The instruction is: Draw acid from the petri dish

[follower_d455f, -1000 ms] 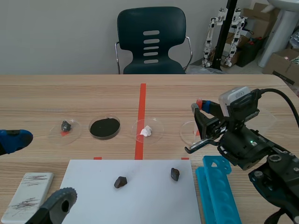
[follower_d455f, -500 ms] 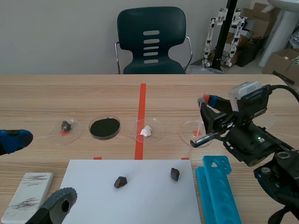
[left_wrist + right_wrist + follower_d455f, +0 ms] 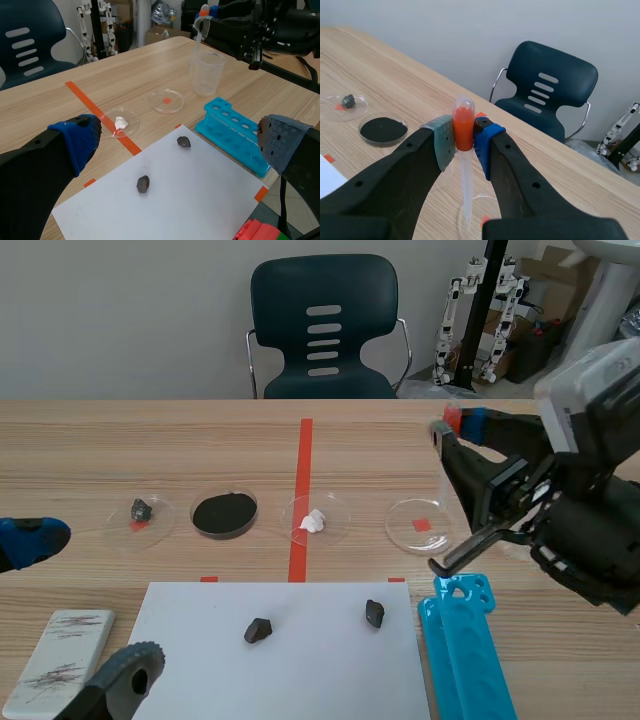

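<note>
Grips a pipette in the right gripper — clenched on the orange bulb, one pad on each side, tube hanging down. Points the tip toward the petri dish, the one with a red tape mark under it, lying at 3 o'clock from the dish with the white lump and at 11 o'clock from the blue rack. Impossible to tell whether the tip touches the dish still, or whether any liquid is inside; looks clear. Holds the left gripper released, fingers wide apart, raised at the near left of the table, well apart from the dish.

Probably at the step of lifting the tip away from the dish.

Several ways to go wrong from here:
- Beware of squeezing the bulb on the way out — may splash acid over the rim.
- Beware of loosening too far: with the grip on the bulb alone, may drop the pipette.
- Beware of moving off too low: may strike the rim or push the light dish toward the rack.
- Mind the clear beaker just beyond the dish; easy to knock with the arm.
</note>
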